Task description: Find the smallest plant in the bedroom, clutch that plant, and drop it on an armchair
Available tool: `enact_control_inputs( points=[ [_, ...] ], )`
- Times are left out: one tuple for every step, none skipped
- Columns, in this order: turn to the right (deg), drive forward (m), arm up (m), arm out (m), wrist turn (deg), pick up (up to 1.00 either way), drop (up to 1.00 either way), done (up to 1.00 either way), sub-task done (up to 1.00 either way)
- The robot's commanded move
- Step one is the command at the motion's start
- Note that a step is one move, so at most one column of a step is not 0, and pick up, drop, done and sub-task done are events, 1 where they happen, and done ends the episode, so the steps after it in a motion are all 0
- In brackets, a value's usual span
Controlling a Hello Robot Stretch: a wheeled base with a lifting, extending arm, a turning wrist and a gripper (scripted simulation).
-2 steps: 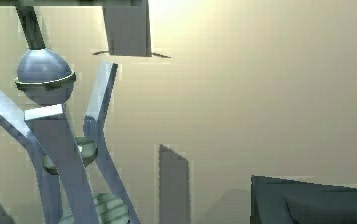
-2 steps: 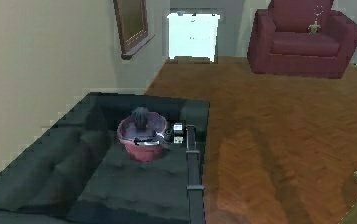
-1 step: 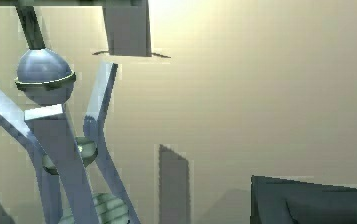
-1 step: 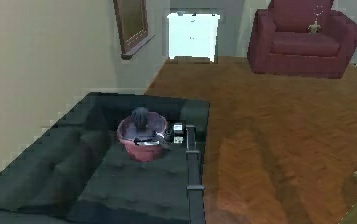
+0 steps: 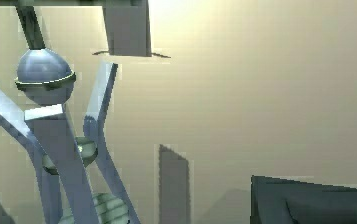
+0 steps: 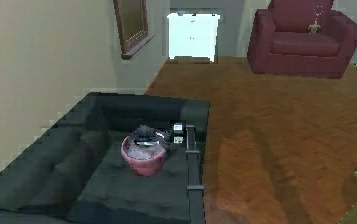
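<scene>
Struts of a blue-grey sculpture [image 5: 61, 140] topped by a sphere stand ahead of you in the forward view, near what looks like the dark sofa's [image 5: 306, 200] corner. In the arm side view the arm [image 6: 193, 175] lies along that sofa's front edge, likely to put the gripper [image 6: 146, 135] at the pink pot [image 6: 144, 160], probably the plant's, on the sofa's seat. Because the pot rests there, you cannot tell whether anything is held. The maroon armchair [image 6: 304, 42], your drop spot, stands well apart from the sofa.
</scene>
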Motion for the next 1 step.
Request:
enact_control_inputs(
  points=[
    [0.0, 0.0, 0.1, 0.0, 0.0, 0.0, 0.0, 0.0, 0.0]
  ],
)
